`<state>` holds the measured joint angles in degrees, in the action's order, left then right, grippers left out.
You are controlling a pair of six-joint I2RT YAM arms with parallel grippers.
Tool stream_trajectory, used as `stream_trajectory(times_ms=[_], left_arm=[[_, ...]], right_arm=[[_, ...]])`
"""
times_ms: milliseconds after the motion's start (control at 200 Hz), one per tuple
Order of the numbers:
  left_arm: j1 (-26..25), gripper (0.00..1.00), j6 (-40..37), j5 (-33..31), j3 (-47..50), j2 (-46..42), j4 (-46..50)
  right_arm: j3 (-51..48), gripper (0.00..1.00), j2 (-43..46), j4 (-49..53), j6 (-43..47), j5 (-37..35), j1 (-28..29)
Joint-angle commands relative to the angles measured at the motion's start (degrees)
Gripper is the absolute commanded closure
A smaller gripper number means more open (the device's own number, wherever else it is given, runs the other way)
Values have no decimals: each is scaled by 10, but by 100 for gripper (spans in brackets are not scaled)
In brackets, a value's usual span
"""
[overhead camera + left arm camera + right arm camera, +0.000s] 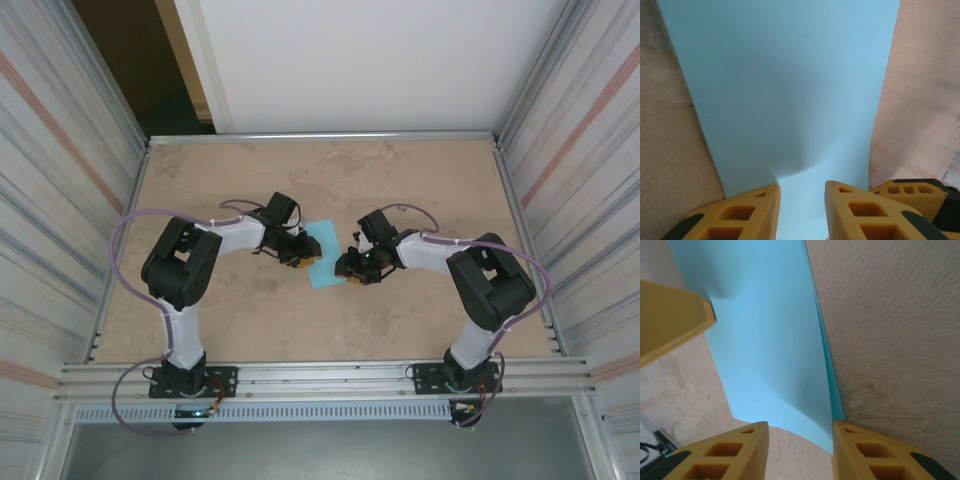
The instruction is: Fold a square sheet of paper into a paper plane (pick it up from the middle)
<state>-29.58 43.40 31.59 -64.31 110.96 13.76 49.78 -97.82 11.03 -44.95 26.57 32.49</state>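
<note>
The blue paper sheet [326, 253] lies mid-bench [420, 180], its left and right edges partly hidden under the left tool [305, 258] and right tool [348, 270]. Both tools stand part-open astride those edges, the paper buckling between their fingers. Bare bench lies all round.

Counter [400, 180]: tan, mottled like stone, matte (the same grainy texture showed close up in both wrist views). Ribbed metal left wall [60, 150] and right wall [590, 130] stood at its sides. A white panel [380, 60] closed the back, with a dark opening [130, 60] beside it, far left. An aluminium rail [320, 372] lined the near edge.
</note>
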Motion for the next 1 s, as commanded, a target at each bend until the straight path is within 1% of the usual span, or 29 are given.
stream_trajectory(times_ms=[0, 150, 286, 461, 566, 616, 661, 702, 792, 867, 992], left_arm=[[2, 69, -1, -35, 22, 36, 34], [2, 69, 0, -34, 23, 36, 34], [3, 69, -1, -32, 20, 35, 33], [2, 69, 0, -29, 19, 33, 33], [3, 69, -2, -26, 18, 31, 33], [4, 69, -2, -19, 15, 29, 31], [5, 69, -5, -9, 13, 23, 22], [7, 69, -8, 2, 11, 15, 12], [15, 66, -13, 26, 11, -15, -36], [29, 64, -8, 34, 10, -31, -67], [47, 64, -18, 40, -12, -6, -73]], right_arm=[[-10, 67, 24, -19, -27, -9, -8], [-10, 71, 24, -27, -36, -13, -11], [-3, 73, 11, -27, -38, -1, -10], [0, 80, 2, -23, -39, 4, -8], [0, 86, 3, -15, -39, -2, -8], [0, 91, 4, -13, -39, -4, -9], [1, 97, 5, -9, -38, -9, -11], [2, 100, 5, -5, -38, -12, -12], [3, 100, 9, 5, -37, -21, -14], [1, 100, 13, 13, -36, -24, -15], [-6, 100, 23, 23, -32, -23, -18]])
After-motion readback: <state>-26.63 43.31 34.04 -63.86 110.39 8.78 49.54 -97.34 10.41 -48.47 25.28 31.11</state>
